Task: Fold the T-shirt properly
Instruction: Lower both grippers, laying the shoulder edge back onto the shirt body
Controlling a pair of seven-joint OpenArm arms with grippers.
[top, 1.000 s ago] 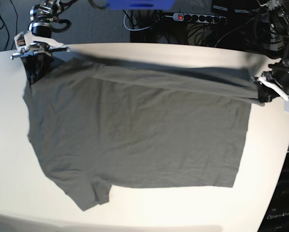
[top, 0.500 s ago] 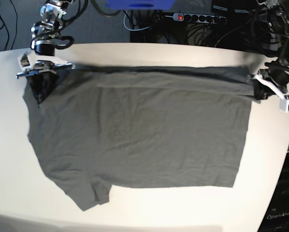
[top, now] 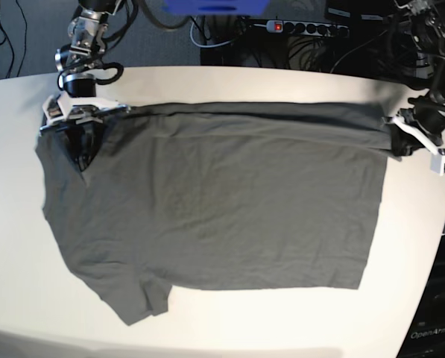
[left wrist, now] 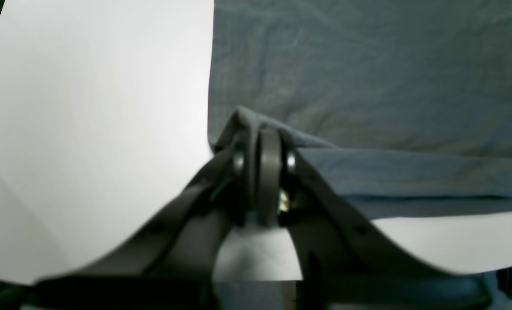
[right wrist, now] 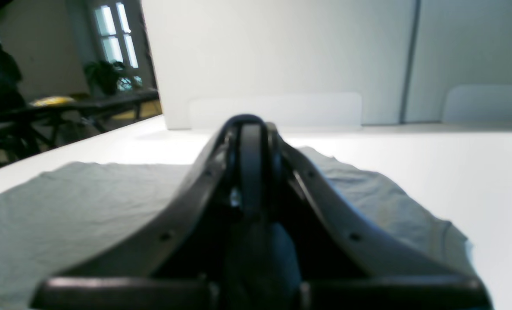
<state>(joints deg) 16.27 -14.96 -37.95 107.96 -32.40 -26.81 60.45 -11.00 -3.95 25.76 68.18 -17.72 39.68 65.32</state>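
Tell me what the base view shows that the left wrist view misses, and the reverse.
Base only: the whole T-shirt spread on the table, its lower sleeve, the right gripper at the far corner, a power strip behind. Left wrist only: the left gripper up close, shut on a bunched fabric edge. Both: grey shirt, white table, folded strip along the shirt's edge.

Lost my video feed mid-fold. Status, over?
Left hand shut on the dark grey T-shirt at its far hem corner. Right hand shut on its shoulder end. Far edge folded over. White table, nothing blocking.
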